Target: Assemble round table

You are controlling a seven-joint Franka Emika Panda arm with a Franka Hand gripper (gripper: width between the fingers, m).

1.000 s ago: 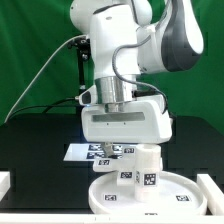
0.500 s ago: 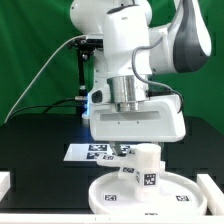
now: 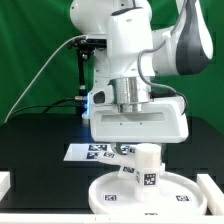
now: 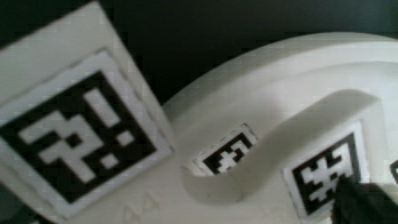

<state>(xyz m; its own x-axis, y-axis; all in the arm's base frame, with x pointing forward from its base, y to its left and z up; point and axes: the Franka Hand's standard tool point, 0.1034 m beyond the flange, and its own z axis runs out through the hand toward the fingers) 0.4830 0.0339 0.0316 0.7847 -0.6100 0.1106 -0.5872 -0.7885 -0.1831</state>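
The white robot arm's end effector [image 3: 133, 146] hangs low over the black bench [image 3: 40, 150], its jaws spread wide with a white tagged plastic part between them. Just in front of it, the thick white cylindrical plastic leg [image 3: 145, 163] stands upright on the large rimmed round white plastic disc [image 3: 105, 197], which lies flat at the bench's near edge. Small black-and-white square tags face the exterior camera on the leg. The marker board [image 3: 80, 152] lies flat just behind the disc.

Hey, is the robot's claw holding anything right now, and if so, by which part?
The claw holds a white tagged plastic part. The claw hangs low just behind the leg, which stands on the round disc by itself.
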